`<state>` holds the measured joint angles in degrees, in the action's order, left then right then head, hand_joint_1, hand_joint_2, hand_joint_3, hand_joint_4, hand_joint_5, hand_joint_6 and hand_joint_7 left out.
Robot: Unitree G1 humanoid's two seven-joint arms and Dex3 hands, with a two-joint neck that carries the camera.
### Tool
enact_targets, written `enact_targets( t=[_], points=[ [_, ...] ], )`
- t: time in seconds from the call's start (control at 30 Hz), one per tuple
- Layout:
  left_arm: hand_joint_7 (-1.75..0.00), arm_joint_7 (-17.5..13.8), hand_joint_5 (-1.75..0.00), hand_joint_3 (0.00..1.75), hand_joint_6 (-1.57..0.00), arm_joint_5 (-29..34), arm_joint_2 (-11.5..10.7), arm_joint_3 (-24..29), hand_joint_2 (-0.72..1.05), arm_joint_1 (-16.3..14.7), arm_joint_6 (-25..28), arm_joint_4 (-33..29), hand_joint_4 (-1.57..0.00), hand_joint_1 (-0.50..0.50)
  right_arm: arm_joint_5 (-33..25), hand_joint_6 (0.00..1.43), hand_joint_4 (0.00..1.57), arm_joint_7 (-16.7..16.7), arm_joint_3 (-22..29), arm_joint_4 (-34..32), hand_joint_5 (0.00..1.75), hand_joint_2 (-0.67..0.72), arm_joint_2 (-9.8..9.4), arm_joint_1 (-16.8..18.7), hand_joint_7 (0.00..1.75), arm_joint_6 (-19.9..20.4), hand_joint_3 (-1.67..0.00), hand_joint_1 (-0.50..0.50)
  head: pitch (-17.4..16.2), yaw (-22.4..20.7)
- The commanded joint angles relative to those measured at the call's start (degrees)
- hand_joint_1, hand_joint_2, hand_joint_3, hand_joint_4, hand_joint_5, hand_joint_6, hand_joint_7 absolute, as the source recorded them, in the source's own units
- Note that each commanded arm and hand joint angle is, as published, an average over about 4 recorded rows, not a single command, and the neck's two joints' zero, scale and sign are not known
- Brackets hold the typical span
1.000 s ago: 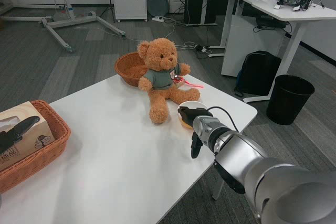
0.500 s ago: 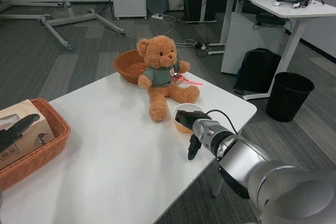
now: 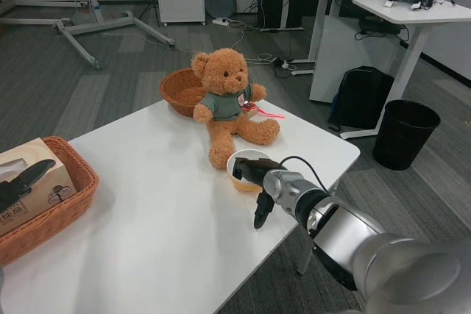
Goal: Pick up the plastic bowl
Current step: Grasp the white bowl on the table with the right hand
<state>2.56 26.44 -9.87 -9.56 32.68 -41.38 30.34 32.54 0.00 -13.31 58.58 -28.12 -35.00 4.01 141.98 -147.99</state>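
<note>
The right hand (image 3: 255, 179) grips the plastic bowl (image 3: 243, 170) by its rim, the grasp step apparently made; the next move is a level lift clear of the teddy bear (image 3: 228, 104).

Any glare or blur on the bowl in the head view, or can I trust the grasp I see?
Head view: even room light, soft shadows, no glare on the white table. The plastic bowl is sharp, its near rim hidden behind the right hand, whose fingers are slightly soft.
</note>
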Motion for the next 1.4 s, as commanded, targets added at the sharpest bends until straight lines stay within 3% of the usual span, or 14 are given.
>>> enact_targets(
  t=[0.03,0.37,0.57,0.73,0.83,0.97,1.2,1.4],
  points=[
    [0.00,0.0,0.00,0.00,0.00,0.1,-0.3,0.2,0.43,-1.1,-0.2,-0.1,0.00,-0.50,-0.1,0.00,0.41,0.8,-0.6,-1.9,1.55,-0.29,-0.89,1.9,1.26,-0.1,-0.24,-0.46,0.2,-0.1],
    [0.00,0.1,0.00,0.00,0.00,0.1,-0.4,0.2,0.43,-1.0,-0.2,-0.1,0.00,-0.50,-0.1,0.00,0.37,3.2,-2.6,-10.6,1.55,-0.29,-3.57,7.2,1.26,-0.5,-0.24,-0.46,0.1,-0.6],
    [0.00,0.1,0.00,0.00,0.00,0.1,-0.4,0.2,0.43,-0.8,-0.2,0.0,0.00,-0.50,-1.3,0.00,0.37,4.6,-5.5,-18.1,1.60,-0.26,-6.60,10.8,1.26,-3.0,-0.24,-0.46,0.0,-0.9],
    [0.00,0.1,0.00,0.00,0.00,0.1,-0.4,0.3,0.43,-0.9,-0.2,0.0,0.00,-0.50,-2.8,0.00,0.37,5.2,-6.3,-23.8,1.55,-0.29,-8.60,14.9,1.26,-4.3,-0.24,-0.46,-0.2,-1.0],
    [0.00,0.1,0.00,0.00,0.00,0.1,-0.4,0.3,0.43,-0.8,-0.2,0.0,0.00,-0.50,-3.2,0.00,0.37,5.9,-6.0,-28.7,1.62,-0.29,-9.48,18.0,1.26,-5.6,-0.24,-0.46,-0.7,-1.1],
    [0.00,0.0,0.00,0.00,0.00,0.1,-0.5,0.2,0.43,-0.6,-0.2,0.1,0.00,-0.50,-3.3,0.00,0.37,6.4,-5.4,-33.2,1.55,-0.29,-10.14,21.0,1.26,-6.6,-0.24,-0.46,-1.0,-1.2],
    [0.00,0.0,0.00,0.00,0.00,0.1,-0.4,0.1,0.43,-0.6,-0.2,0.1,0.00,-0.50,-3.3,0.00,0.37,7.4,-4.0,-40.6,1.62,-0.29,-11.50,26.4,1.26,-7.8,-0.30,-0.46,-1.2,-1.0],
    [0.00,0.0,0.00,0.00,0.00,0.1,-0.4,-0.2,0.43,-0.5,-0.2,0.4,0.00,-0.50,-3.2,0.00,0.24,7.4,-1.7,-42.5,1.58,-0.29,-10.99,27.7,1.06,-7.5,-0.32,-0.46,-1.1,-1.6]
  ],
)
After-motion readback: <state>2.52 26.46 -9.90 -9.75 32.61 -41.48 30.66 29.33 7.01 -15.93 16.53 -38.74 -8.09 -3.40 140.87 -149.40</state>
